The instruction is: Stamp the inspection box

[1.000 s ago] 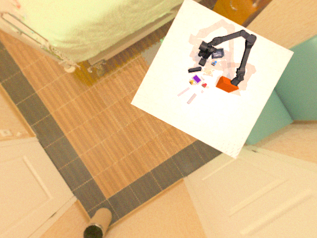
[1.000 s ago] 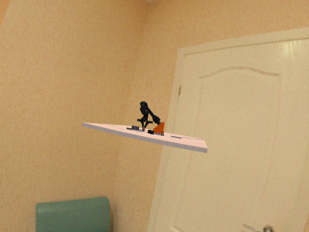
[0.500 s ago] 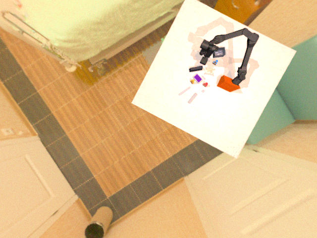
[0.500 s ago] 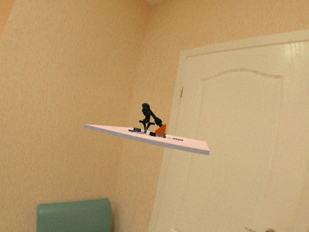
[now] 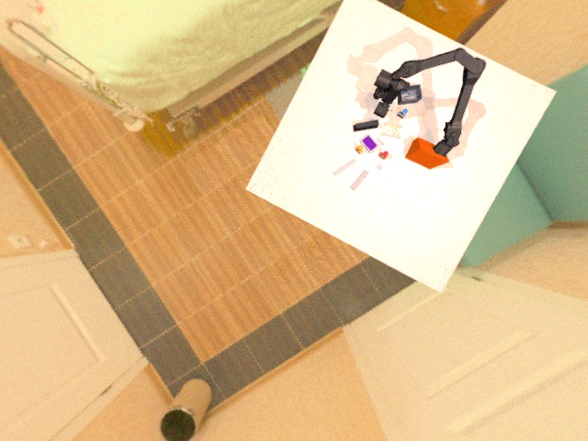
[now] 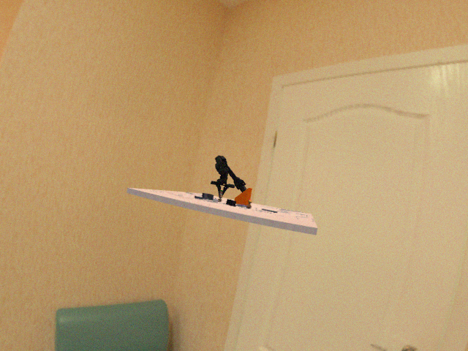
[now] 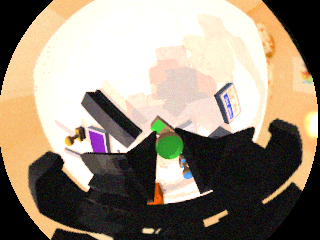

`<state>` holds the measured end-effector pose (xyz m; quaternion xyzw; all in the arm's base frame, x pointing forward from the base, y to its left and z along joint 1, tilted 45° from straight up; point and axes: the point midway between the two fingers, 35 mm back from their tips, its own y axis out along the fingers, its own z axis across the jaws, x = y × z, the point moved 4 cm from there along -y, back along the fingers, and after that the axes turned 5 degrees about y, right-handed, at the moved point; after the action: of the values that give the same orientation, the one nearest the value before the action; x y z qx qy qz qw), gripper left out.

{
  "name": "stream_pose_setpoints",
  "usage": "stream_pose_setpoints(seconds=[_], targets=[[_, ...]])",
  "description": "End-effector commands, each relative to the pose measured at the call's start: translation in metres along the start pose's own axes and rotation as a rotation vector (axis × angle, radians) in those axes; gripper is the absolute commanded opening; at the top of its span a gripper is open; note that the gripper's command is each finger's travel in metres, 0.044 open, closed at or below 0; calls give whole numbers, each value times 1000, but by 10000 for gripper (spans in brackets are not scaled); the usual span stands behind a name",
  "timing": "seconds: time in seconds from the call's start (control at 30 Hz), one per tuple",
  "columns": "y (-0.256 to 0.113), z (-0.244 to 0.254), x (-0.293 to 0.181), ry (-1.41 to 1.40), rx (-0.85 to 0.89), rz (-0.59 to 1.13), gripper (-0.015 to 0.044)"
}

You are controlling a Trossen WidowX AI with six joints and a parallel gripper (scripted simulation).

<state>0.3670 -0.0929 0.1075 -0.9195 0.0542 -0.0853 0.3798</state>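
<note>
My gripper [image 6: 220, 193] [image 7: 167, 139] is shut on the green-knobbed stamp [image 7: 169, 146]. In the wrist view the round knob is between the fingertips, with a tan block and green patch beyond it. In the exterior view the stamp is low over the bench [image 5: 332, 218] [image 6: 291, 222]; contact is too small to tell. A purple pad in a pale frame [image 5: 368, 142] [image 7: 98, 141] lies beyond the black bar [image 5: 366, 125] [image 7: 111, 118]. I cannot make out the card, its box or any print.
A yellow stamp [image 5: 358, 149] [image 7: 75, 136] and a red stamp [image 5: 383, 154] lie by the pad. A blue stamp [image 5: 402, 112] [image 7: 186, 171] is near the gripper. A dark tray-like object [image 5: 409, 94], an orange block [image 5: 425, 153] [image 6: 243, 197] and a blue-labelled box [image 7: 230, 104] also show.
</note>
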Motion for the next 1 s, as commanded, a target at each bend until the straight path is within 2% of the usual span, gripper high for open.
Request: stream_pose_setpoints(seconds=[0.0,0.97], targets=[[-3,1,0,4,0,-3,0],[-17,0,0,3,-1,-4,0]])
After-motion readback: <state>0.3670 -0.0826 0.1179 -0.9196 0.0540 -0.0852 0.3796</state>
